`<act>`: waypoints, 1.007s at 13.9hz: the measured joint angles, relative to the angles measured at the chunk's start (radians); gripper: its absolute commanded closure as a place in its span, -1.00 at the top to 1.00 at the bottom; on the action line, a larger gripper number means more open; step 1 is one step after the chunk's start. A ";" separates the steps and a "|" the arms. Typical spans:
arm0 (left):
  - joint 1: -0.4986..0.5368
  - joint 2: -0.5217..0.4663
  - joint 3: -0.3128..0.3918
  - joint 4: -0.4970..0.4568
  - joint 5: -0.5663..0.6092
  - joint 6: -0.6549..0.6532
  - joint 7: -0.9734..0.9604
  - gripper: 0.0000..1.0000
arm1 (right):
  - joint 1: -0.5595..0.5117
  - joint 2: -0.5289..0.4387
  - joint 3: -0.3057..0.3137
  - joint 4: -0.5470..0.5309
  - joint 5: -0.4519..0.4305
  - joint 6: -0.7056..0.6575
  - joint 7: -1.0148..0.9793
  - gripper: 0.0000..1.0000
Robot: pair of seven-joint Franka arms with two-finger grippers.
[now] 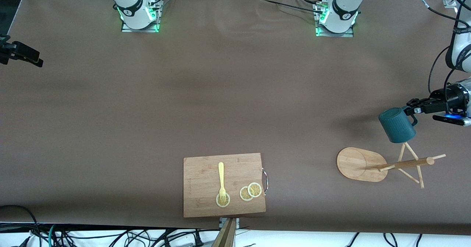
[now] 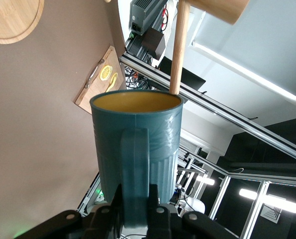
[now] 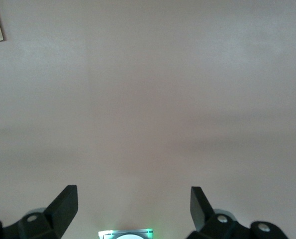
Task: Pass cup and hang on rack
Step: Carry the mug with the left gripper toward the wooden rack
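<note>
The dark teal cup [image 1: 396,125] hangs in the air, tilted, just above the upper pegs of the bamboo rack [image 1: 404,163]. My left gripper [image 1: 409,110] is shut on the cup's loop handle. The left wrist view shows the cup [image 2: 138,129] with its yellowish inside, the handle pinched at my left gripper [image 2: 134,196], and one thin peg [image 2: 178,50] running past the cup's rim. The rack's oval base [image 1: 358,164] rests on the table at the left arm's end. My right gripper [image 3: 133,204] is open and empty over bare table and shows at the left edge of the front view.
A rectangular wooden cutting board [image 1: 224,184] with a yellow fork [image 1: 221,179] and lemon slices [image 1: 251,191] lies near the front camera's edge. My black right gripper sticks in at the right arm's end of the table.
</note>
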 measured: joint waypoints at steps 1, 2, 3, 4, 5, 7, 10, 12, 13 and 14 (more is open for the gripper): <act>0.016 0.013 -0.018 0.017 0.000 -0.004 -0.007 -1.00 | 0.000 0.003 0.000 0.000 0.000 0.001 0.000 1.00; 0.034 0.025 -0.040 0.032 0.000 0.003 -0.012 -1.00 | 0.000 0.005 0.000 0.000 0.000 0.001 0.000 1.00; 0.049 0.035 -0.056 0.044 0.000 0.009 -0.014 -1.00 | 0.000 0.006 0.000 0.000 0.000 0.001 0.000 1.00; 0.058 0.041 -0.065 0.054 0.000 0.009 -0.020 -1.00 | 0.000 0.006 0.000 0.000 0.000 0.001 0.000 1.00; 0.062 0.044 -0.068 0.060 0.000 0.009 -0.030 -1.00 | 0.000 0.007 0.000 0.000 0.000 0.002 0.000 1.00; 0.070 0.045 -0.082 0.067 0.000 0.009 -0.051 -1.00 | 0.000 0.010 0.000 0.001 0.000 0.006 0.000 1.00; 0.082 0.045 -0.102 0.069 0.000 0.009 -0.062 -1.00 | 0.000 0.013 0.000 0.001 0.000 0.008 0.000 1.00; 0.083 0.048 -0.103 0.069 0.000 0.009 -0.064 -1.00 | 0.000 0.013 0.000 0.002 0.000 0.008 0.000 1.00; 0.084 0.051 -0.103 0.070 0.000 0.010 -0.064 -1.00 | 0.000 0.013 0.001 0.002 0.000 0.009 0.000 1.00; 0.086 0.058 -0.102 0.079 0.000 0.012 -0.064 -1.00 | 0.000 0.013 0.003 0.002 0.000 0.009 0.000 1.00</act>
